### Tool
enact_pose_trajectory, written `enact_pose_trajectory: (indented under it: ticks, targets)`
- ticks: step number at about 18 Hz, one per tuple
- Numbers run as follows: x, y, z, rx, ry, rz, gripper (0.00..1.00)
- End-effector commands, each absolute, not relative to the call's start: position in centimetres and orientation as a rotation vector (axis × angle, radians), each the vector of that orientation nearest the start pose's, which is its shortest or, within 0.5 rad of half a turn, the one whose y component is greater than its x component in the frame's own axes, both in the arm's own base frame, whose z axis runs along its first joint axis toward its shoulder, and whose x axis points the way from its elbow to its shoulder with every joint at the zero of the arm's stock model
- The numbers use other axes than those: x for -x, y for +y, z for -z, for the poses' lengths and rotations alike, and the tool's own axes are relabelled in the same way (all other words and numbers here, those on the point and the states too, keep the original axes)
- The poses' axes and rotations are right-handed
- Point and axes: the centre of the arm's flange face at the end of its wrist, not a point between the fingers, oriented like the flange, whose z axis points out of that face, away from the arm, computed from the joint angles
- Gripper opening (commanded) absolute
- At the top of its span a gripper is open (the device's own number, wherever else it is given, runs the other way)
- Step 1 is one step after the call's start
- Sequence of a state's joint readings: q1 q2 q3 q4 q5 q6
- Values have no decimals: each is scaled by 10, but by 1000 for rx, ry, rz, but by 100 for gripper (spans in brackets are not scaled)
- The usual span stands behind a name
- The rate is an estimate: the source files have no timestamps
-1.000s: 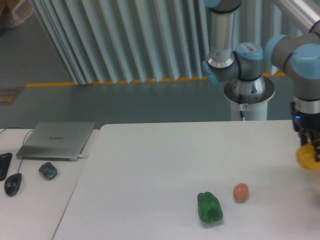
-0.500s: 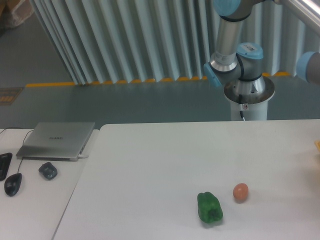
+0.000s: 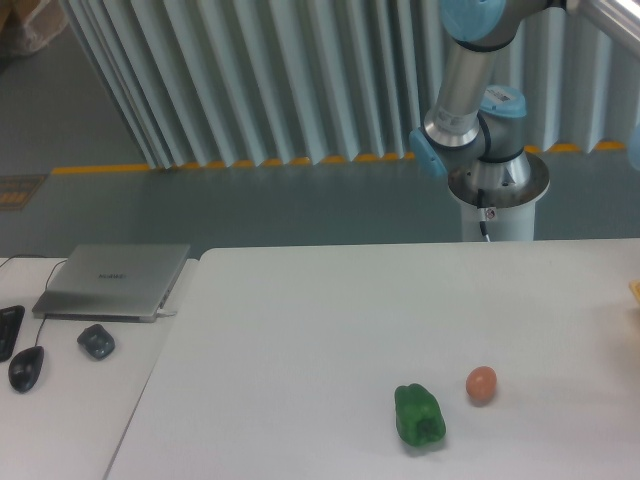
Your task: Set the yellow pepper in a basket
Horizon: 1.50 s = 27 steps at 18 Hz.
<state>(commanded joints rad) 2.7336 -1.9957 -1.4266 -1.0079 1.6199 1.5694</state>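
Nearest on the white surface (image 3: 300, 330) lies a green pepper (image 3: 419, 416), with a small orange fruit (image 3: 481, 384) just beside it. A sliver of yellow (image 3: 635, 290) shows at the right edge; whether it is the yellow pepper cannot be told. Farther left sit a mouse (image 3: 26, 367) and a laptop (image 3: 113, 280). Behind stands the robot arm (image 3: 470, 90); its end effector is outside the picture, so its state cannot be told.

Lab: pedestal-mounted arm (image 3: 470, 90), laptop (image 3: 112, 280), floor tape (image 3: 200, 165).

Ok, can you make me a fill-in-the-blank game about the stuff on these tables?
1. The pepper on the white table is ____ in colour.
2. The small orange ball sits to the ____ of the pepper in the picture.
3. The closed ____ lies on the other table.
4. The robot's claw is ____ of the picture.

Missing words: green; right; laptop; out
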Motion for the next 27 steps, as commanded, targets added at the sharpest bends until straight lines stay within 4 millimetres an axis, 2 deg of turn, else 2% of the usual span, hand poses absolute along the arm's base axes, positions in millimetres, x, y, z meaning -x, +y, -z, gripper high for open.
enact_pose_trajectory:
  ticks: [4, 6, 8, 10, 12, 13, 16, 20, 24, 26, 27]
  targets:
    - [563, 390, -372, 3034, 629, -441, 100]
    - [553, 400, -368, 3024, 658, -427, 100]
    - [549, 403, -371, 3021, 669, -432, 100]
    - [538, 416, -373, 3014, 705, -428, 100]
    - [521, 430, -383, 3000, 751, -447, 100]
    - [509, 440, -382, 3000, 786, -414, 100]
    - [498, 440, -387, 3017, 778, -357, 100]
    - [472, 453, -392, 3021, 826, -281, 100]
    - [435, 465, -404, 3004, 904, -199, 100]
    - [412, 476, -399, 2985, 952, -114, 100]
    - [398, 476, -398, 2984, 977, -64, 100]
